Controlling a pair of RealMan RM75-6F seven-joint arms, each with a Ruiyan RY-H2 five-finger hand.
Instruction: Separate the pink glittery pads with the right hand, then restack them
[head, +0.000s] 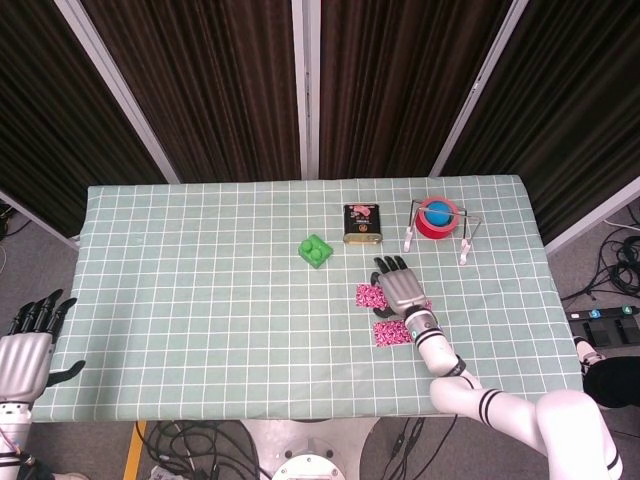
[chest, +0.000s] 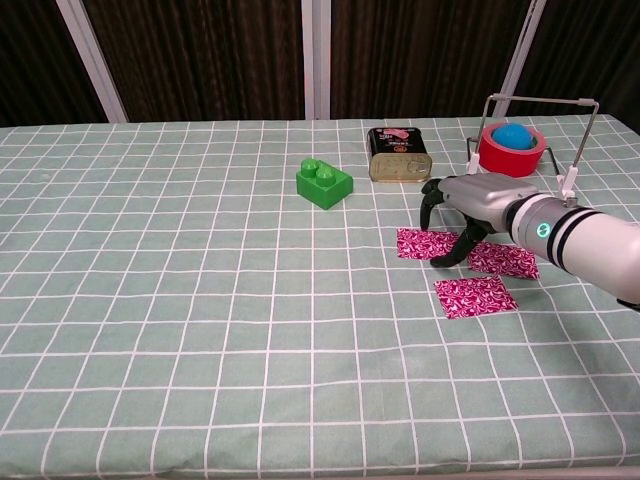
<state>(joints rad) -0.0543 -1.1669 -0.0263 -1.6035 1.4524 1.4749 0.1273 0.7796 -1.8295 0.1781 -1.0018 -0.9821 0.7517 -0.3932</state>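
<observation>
Three pink glittery pads lie apart on the checked cloth: a left pad (chest: 418, 243) (head: 368, 296), a right pad (chest: 503, 260) and a near pad (chest: 476, 296) (head: 393, 332). My right hand (chest: 468, 200) (head: 400, 287) arches over the gap between the left and right pads. Its fingers (chest: 428, 205) point down at the left pad's far edge, and its thumb tip touches down at that pad's right edge. It grips nothing. In the head view it hides the right pad. My left hand (head: 25, 350) hangs off the table's near left corner with its fingers spread.
A green brick (chest: 323, 184) sits left of the pads. Behind them stand a dark tin (chest: 397, 155) and a red tape roll (chest: 511, 147) holding a blue ball, under a wire frame (chest: 540, 100).
</observation>
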